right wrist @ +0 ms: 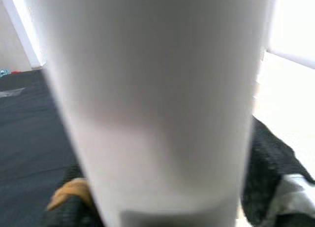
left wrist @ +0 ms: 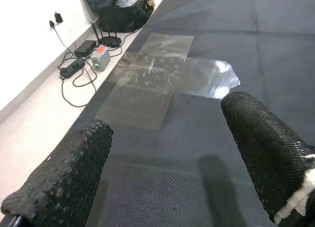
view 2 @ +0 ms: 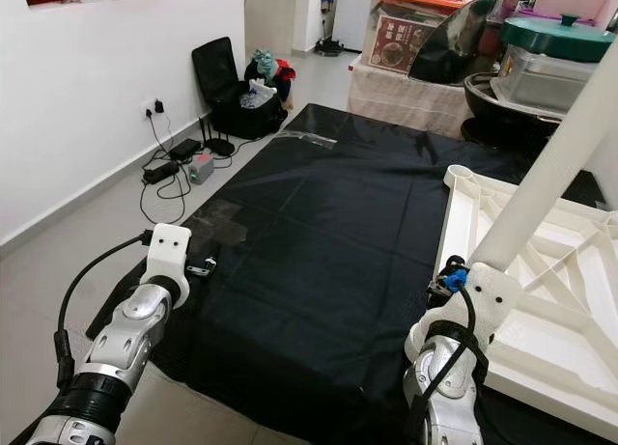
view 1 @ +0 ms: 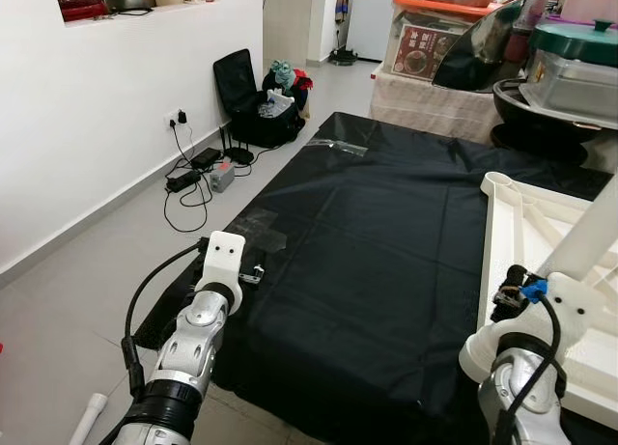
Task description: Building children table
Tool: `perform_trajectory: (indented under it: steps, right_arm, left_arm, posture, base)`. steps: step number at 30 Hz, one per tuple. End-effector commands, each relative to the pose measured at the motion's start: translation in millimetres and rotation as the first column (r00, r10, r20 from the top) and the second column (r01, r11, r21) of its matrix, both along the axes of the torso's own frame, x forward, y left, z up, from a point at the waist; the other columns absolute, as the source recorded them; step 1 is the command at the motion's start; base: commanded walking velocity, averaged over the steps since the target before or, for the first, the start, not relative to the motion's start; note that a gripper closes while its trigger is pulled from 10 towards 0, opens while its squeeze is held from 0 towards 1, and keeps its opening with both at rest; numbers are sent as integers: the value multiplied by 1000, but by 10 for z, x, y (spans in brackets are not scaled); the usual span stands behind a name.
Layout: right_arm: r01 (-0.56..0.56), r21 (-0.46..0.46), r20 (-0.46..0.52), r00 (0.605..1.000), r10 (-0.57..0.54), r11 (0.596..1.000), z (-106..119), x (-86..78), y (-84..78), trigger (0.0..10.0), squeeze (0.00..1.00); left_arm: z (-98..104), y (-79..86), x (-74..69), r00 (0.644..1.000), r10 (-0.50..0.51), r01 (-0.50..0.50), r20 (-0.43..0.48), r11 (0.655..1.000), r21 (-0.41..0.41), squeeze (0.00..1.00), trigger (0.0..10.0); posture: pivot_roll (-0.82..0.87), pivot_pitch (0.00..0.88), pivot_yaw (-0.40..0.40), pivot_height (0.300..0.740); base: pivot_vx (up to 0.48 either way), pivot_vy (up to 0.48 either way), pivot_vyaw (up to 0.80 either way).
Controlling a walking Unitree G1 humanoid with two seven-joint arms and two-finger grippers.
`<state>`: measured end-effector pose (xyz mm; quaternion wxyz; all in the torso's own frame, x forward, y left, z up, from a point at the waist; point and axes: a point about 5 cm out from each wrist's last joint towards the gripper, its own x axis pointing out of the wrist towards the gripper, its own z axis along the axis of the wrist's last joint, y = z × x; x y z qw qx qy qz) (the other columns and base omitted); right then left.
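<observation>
Over the upturned white table top point(view 2: 541, 300) on the black-covered table, a white leg tube point(view 2: 550, 175) is held clamped in the right tool point(view 2: 463, 271), its long axis slanted up and rightward, corner socket point(view 2: 462, 178) ahead; the left tool point(left wrist: 167, 158) is held open, empty.

White table leg point(view 2: 555, 170) tilted, tabletop point(view 2: 541, 310) upside-down

text: none legible | printed box point(view 1: 423, 51) under the orange lid at the back: a round dish picture with pale characters beside it, too small to read | grey power unit point(view 1: 222, 177) on the floor by the wall: red label, print not readable | robot arms: no markings legible
</observation>
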<state>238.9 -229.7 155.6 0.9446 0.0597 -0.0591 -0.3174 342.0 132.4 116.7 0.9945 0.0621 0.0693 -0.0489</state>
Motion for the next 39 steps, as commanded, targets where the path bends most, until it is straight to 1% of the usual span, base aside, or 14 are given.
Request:
perform_trajectory:
  steps: [1, 4, 5, 9, 10, 21, 23, 25, 26, 28, 30, 32, 34, 39]
  right_arm:
    - [89, -27, 2, 996, -89, 996, 17, -69, -206, 10000, 565]
    - [83, -40, 11, 997, -82, 996, 44, -64, -204, 10000, 518]
    - [69, -56, 30, 997, -68, 996, 92, -61, -191, 10000, 67]
    - [67, -57, 36, 997, -65, 996, 103, -63, -186, 10000, 67]
    - [62, -59, 37, 998, -60, 996, 110, -65, -183, 10000, 0]
    - [-19, -69, 64, 998, 23, 997, 176, -40, -172, 10000, 0]
    - [-182, -80, 58, 981, 187, 980, 200, 34, -232, 10000, 0]
    - [-182, -80, 58, 981, 187, 980, 200, 34, -232, 10000, 0]
    - [-259, -76, 46, 964, 263, 963, 210, 76, -285, 10000, 0]
    - [-313, -80, 33, 948, 316, 946, 234, 117, -364, 10000, 0]
    - [-313, -80, 33, 948, 316, 946, 234, 117, -364, 10000, 0]
    - [-343, -90, 25, 938, 346, 935, 275, 156, -454, 10000, 0]
    - [-381, -89, -1, 924, 382, 920, 345, 250, -685, 10000, 0]
    - [-442, -80, -17, 897, 442, 894, 405, 327, -799, 10000, 0]
  left_arm:
    - [-15, -4, 6, 1000, -8, 8, -4, 1000, 16, 0, 10000]
    - [-16, -2, 6, 1000, -8, 8, -5, 1000, 17, 0, 10000]
    - [-18, 1, 9, 1000, -8, 8, -5, 1000, 18, 0, 10000]
    - [-19, 2, 9, 1000, -8, 8, -6, 1000, 18, 0, 10000]
    - [-20, 2, 10, 1000, -9, 9, -6, 1000, 19, 0, 10000]
    - [-21, 3, 12, 1000, -11, 11, -6, 1000, 19, 0, 10000]
    - [-24, -5, 12, 1000, -16, 16, -7, 1000, 20, 0, 10000]
    - [-24, -5, 12, 1000, -16, 16, -7, 1000, 20, 0, 10000]
    - [-26, -7, 13, 1000, -18, 18, -8, 1000, 21, 0, 10000]
    - [-27, -8, 13, 1000, -20, 20, -8, 1000, 22, 0, 10000]
    - [-27, -8, 13, 1000, -20, 20, -8, 1000, 22, 0, 10000]
    - [-28, -7, 13, 1000, -20, 21, -8, 1000, 23, 0, 10000]
    - [-28, -4, 12, 1000, -23, 23, -9, 999, 29, 0, 10000]
    - [-29, 4, 11, 1000, -23, 24, -9, 999, 35, 0, 10000]
  posture:
    - [-13, 0, -37, 740]
    - [-13, 0, -37, 740]
    - [-16, 0, -36, 740]
    - [-16, 0, -36, 740]
    - [-16, 0, -34, 740]
    - [-19, 0, -31, 740]
    - [-18, 0, -30, 740]
    - [-18, 0, -30, 740]
    - [-18, 0, -31, 740]
    - [-13, 0, -35, 740]
    - [-13, 0, -35, 740]
    - [-11, 0, -35, 740]
    - [-6, 0, -37, 740]
    - [2, 0, -39, 740]
  base:
    - [0, 0, 0]
    - [0, 0, 0]
    - [0, 0, 0]
    - [0, 0, 0]
    - [0, 0, 0]
    - [0, 0, 0]
    - [0, 0, 0]
    - [0, 0, 0]
    - [0, 0, 0]
    - [0, 0, 0]
    - [0, 0, 0]
    - [0, 0, 0]
    - [0, 0, 0]
    - [0, 0, 0]
